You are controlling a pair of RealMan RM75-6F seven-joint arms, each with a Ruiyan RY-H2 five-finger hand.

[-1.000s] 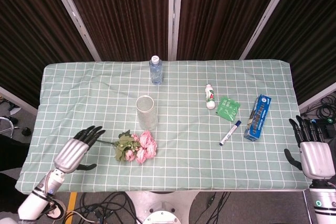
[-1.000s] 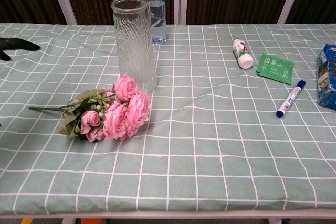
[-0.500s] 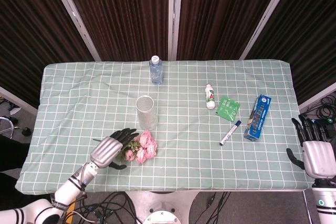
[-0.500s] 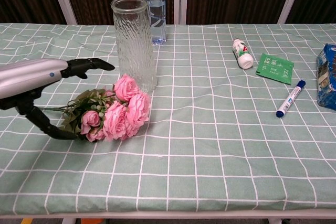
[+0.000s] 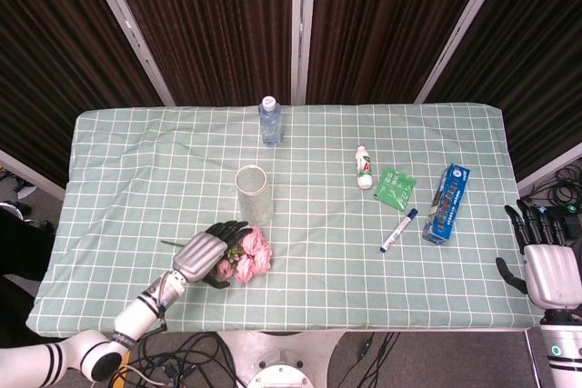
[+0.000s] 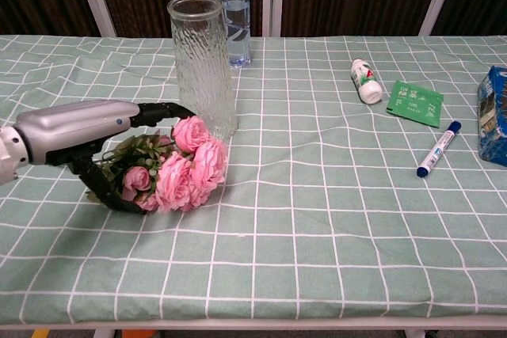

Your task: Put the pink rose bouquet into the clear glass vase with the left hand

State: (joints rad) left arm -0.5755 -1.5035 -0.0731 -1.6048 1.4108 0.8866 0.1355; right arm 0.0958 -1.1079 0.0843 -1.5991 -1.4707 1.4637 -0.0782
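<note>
The pink rose bouquet [image 5: 250, 256] [image 6: 188, 170] lies on the checked cloth just in front of the clear glass vase [image 5: 254, 194] [image 6: 203, 61], which stands upright and empty. My left hand [image 5: 205, 254] [image 6: 79, 128] straddles the leafy stem end of the bouquet. Its fingers arch over the top and its thumb curls under the near side, with a gap still showing between them. The stem is mostly hidden behind the hand. At the table's right edge my right hand [image 5: 548, 265] hovers, fingers spread, holding nothing.
A water bottle [image 5: 269, 121] [image 6: 236, 17] stands behind the vase. To the right lie a small white bottle [image 5: 364, 167] [image 6: 364, 81], a green packet [image 5: 395, 186] [image 6: 414, 102], a marker [image 5: 398, 230] [image 6: 438, 149] and a blue box [image 5: 446, 203] [image 6: 495, 116].
My left hand has moved right from the table's left side onto the bouquet's leafy end, and its fingers now curve around it. The bouquet, the vase and the right hand have stayed put.
</note>
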